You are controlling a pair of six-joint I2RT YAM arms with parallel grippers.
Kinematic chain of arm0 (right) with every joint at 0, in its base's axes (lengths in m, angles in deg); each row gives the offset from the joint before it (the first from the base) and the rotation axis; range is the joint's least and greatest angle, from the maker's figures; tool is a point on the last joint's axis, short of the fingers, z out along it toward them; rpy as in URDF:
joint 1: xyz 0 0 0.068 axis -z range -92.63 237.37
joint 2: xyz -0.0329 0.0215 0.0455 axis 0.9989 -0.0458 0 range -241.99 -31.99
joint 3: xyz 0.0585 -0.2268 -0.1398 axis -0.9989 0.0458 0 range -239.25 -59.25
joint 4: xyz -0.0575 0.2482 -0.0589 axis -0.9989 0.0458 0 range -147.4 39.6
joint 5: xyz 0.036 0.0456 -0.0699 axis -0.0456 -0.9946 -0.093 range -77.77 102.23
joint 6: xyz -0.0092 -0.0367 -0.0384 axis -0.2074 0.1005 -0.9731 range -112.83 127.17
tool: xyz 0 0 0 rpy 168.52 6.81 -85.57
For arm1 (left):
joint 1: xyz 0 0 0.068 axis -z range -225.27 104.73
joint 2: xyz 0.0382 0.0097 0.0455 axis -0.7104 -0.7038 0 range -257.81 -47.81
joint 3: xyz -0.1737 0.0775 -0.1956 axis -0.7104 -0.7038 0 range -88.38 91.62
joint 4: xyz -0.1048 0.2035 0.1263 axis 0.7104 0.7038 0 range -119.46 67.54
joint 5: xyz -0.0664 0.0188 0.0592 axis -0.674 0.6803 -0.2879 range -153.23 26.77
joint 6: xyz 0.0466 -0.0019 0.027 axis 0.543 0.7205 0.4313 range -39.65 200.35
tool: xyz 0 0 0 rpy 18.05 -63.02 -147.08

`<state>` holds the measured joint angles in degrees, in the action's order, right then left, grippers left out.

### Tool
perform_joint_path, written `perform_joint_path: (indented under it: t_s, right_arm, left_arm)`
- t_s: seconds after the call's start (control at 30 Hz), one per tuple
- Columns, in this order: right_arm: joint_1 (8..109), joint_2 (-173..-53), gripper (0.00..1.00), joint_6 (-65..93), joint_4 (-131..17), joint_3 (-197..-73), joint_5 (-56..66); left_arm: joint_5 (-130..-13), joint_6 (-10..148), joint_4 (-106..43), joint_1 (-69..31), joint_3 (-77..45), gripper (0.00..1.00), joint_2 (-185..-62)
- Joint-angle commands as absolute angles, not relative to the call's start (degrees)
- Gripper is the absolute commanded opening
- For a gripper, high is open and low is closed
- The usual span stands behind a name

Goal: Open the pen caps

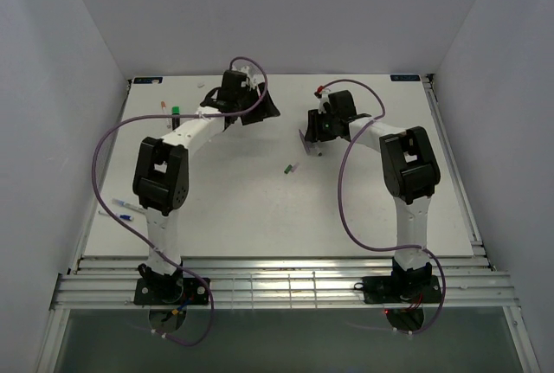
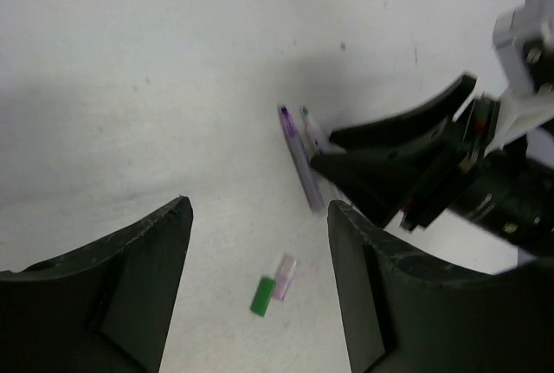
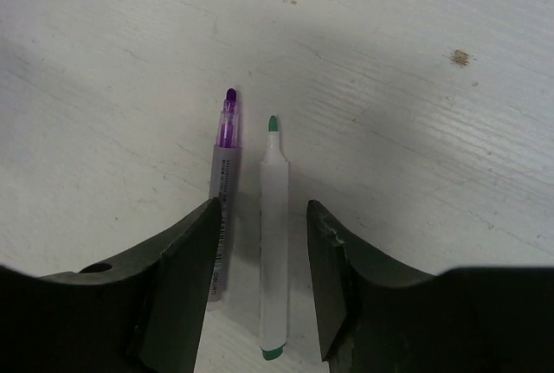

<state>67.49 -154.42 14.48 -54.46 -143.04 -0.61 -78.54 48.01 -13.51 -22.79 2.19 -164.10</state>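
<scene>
Listing your table (image 1: 260, 217) from left to right, as it stood:

1. Blue-ended pen (image 1: 125, 205): lay flat near the left edge, with a paler stick just beside it (too small to tell more).
2. Orange-ended stick (image 1: 163, 106): lay towards the far left corner.
3. Black marker (image 1: 174, 114): stubby, with a green end, just beside item 2. From above you could not tell whether it stood or lay.
4. Left gripper (image 2: 260, 209): your jaws stood well apart and gripped nothing, hanging above the table surface.
5. Green cap (image 2: 260, 295) and purple-tinted cap (image 2: 284, 276): two short tubes lay close side by side on the table. In the left wrist view they showed through the gap in item 4. From above they sat mid-table, near the right gripper.
6. Purple-tipped pen (image 3: 223, 161): uncapped and lying flat. Its rear was partly hidden behind one of your right fingers (image 3: 177, 278), just inside the gap.
7. Green-tipped pen (image 3: 273, 243): white barrel, uncapped, parallel to item 6 and just beside it, not touching.
8. Right gripper (image 3: 262, 206): your jaws were parted and low over the table. Item 7 lay in the gap, with bare table showing on either side of it.
</scene>
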Motion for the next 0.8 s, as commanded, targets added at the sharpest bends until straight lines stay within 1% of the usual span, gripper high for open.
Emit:
perform_joint_path:
  t_s: [0.0, 0.1, 0.27, 0.4, 0.57, 0.77]
  right_arm:
    - [67.8, -151.8, 0.51, 15.1, -54.3, -143.7, 0.3]
    - [67.8, -148.8, 0.55, 16.0, -53.5, -142.7, 2.0]
    - [67.8, -143.4, 0.56, 16.6, -52.2, -138.9, 3.2]
    - [67.8, -138.5, 0.56, 16.2, -53.0, -135.0, 4.0]
    - [67.8, -134.9, 0.55, 15.5, -53.8, -131.3, 5.3]
    - [67.8, -132.4, 0.55, 15.1, -56.1, -128.5, 5.8]
  left_arm:
    - [-72.0, 49.2, -9.7, -24.9, 10.2, 0.74, -167.2]
    - [-68.8, 49.8, -7.1, -26.7, 17.6, 0.73, -172.3]
    - [-67.5, 52.1, -6.4, -28.4, 28.8, 0.68, -181.1]
    - [-65.3, 54.2, -8.7, -28.6, 33.5, 0.66, -185.7]
    - [-62.2, 55.8, -15.2, -28.7, 33.3, 0.66, -187.5]
    - [-66.6, 56.6, -18.8, -28.8, 33.3, 0.67, -190.0]
